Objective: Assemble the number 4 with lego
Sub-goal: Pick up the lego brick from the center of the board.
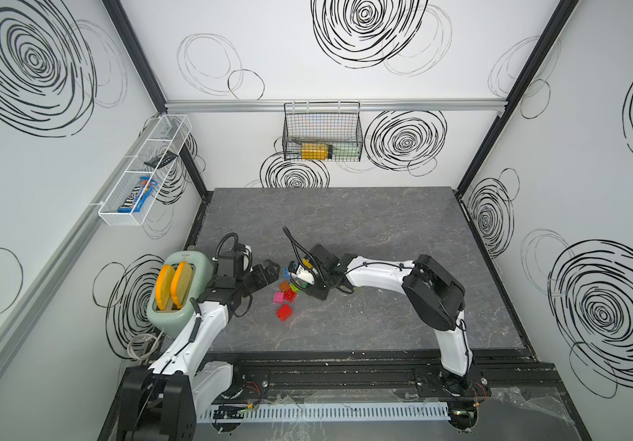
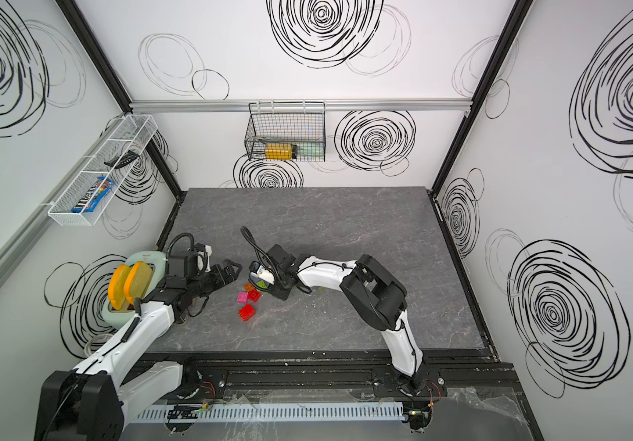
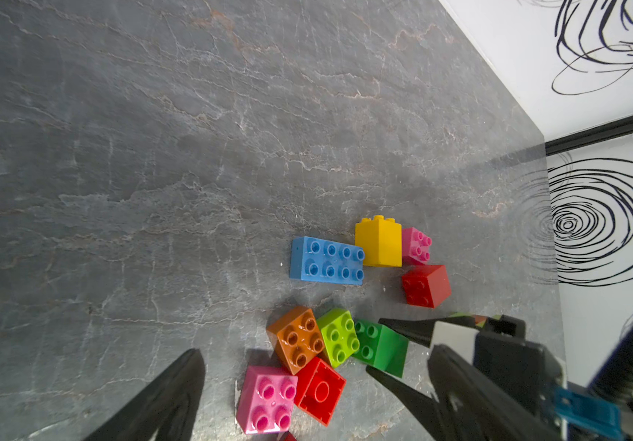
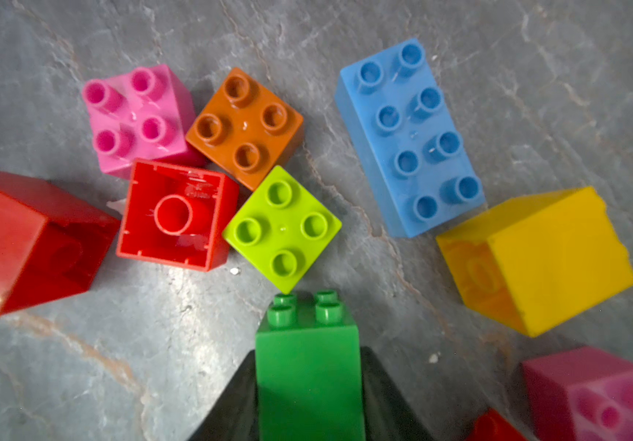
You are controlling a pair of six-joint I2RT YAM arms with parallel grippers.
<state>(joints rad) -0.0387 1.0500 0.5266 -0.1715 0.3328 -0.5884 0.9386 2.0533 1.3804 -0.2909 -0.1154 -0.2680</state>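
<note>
Dark green brick (image 4: 309, 366) pinched between right fingers (image 4: 231, 404); left fingers (image 3: 169, 393) spread wide; open tabletop (image 3: 154, 152) beyond.

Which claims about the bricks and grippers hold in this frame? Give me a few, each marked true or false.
1. The right gripper has the dark green brick between its fingers. True.
2. The left gripper holds the blue brick. False: it is open and empty, and the blue brick lies on the table.
3. The red brick next to the lime green brick lies hollow side up. True.
4. The yellow brick is stacked on the blue brick. False: it sits on the table beside one end of it.
5. The orange brick sits studs up. True.
</note>
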